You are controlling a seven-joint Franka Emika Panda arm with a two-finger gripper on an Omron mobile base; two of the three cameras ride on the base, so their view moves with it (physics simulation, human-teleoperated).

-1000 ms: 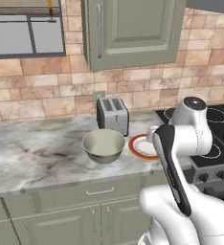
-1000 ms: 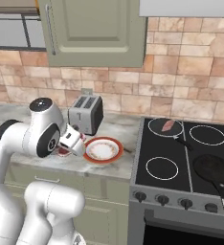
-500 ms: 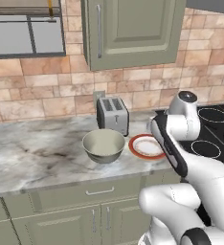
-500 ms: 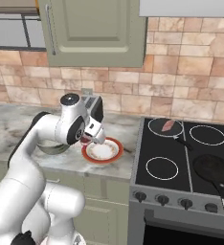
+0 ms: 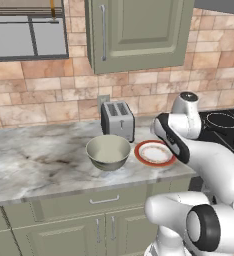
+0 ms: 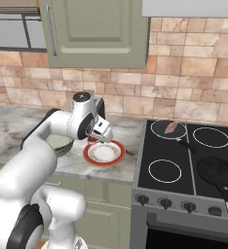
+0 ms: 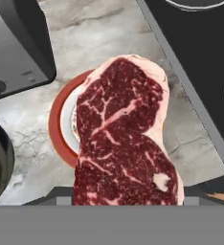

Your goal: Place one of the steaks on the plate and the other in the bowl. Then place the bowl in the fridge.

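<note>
Looking from the left base view, the bowl [image 5: 108, 151] sits near the counter's [image 5: 34, 165] front edge, just left of the plate [image 5: 154, 153], with the toaster [image 5: 117, 120] behind.

From the right base view, the gripper [image 6: 97, 136] hangs over the plate's [image 6: 104, 153] back rim; a second steak [image 6: 171, 127] lies in a pan [image 6: 168, 129] on the stove's [image 6: 184, 165] rear left burner.

Through the hand view, the dark steak [image 7: 125, 136] is clamped between the fingers, above the plate [image 7: 61, 122].
</note>
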